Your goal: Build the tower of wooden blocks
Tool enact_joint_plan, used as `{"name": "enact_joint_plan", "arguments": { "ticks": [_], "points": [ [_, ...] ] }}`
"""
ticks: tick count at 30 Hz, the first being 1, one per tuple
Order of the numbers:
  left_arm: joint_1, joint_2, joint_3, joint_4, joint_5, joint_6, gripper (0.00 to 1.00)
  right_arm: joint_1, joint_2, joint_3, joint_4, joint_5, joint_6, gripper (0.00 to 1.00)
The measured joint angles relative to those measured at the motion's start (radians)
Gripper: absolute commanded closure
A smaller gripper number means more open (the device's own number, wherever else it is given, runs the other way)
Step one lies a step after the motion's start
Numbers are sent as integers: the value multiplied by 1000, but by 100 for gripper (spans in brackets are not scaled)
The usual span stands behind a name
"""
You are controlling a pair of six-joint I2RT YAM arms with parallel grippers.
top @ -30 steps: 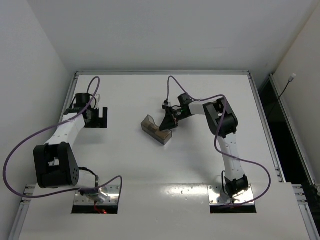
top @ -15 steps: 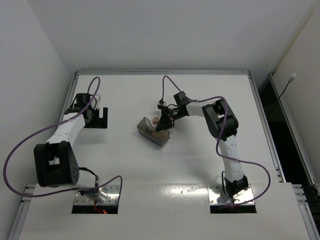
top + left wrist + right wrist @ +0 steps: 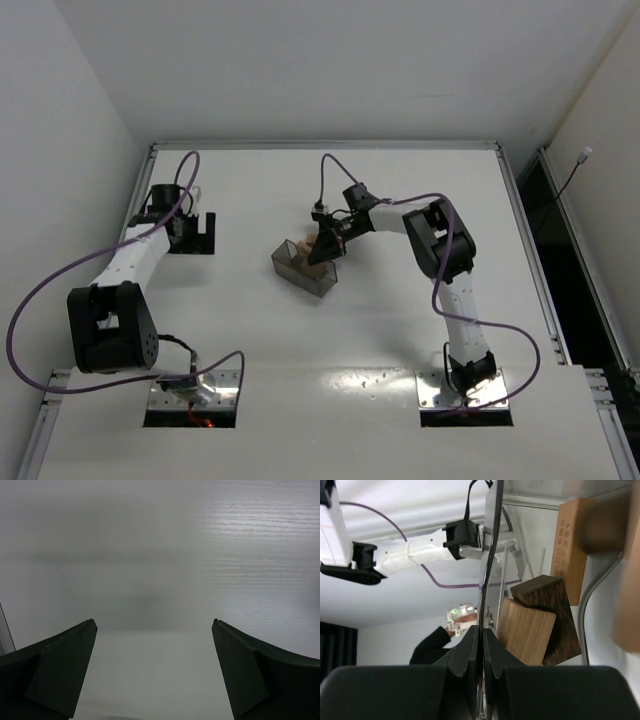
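A smoky-grey see-through tray (image 3: 298, 270) sits tilted at mid table with wooden blocks (image 3: 316, 247) loose inside. My right gripper (image 3: 327, 247) is shut on the tray's thin wall (image 3: 488, 555); in the right wrist view its jaws (image 3: 482, 635) pinch that edge. Beside them a light tan block (image 3: 525, 630) leans on a dark brown block (image 3: 555, 612), with a long tan block (image 3: 570, 545) above. No stacked column shows. My left gripper (image 3: 190, 235) is open and empty at the far left, over bare table (image 3: 154, 625).
The white table (image 3: 400, 330) has raised rails at the back and sides. The left arm (image 3: 130, 260) lies along the left edge. A purple cable (image 3: 335, 180) loops above the right wrist.
My right gripper has moved left and tipped the tray up by its wall. The tray has shifted left and blocks have been tipping out over its back side. The left arm has not moved.
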Motion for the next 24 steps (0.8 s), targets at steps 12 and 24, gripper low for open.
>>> {"name": "enact_joint_plan", "arguments": {
  "ticks": [12,24],
  "points": [
    [0,0,0,-1,3,0,0,-5,-18,-1,44,-7,63,100],
    [0,0,0,-8,4,0,0,69,-92,2,-3,-12,45,100]
  ]
}}
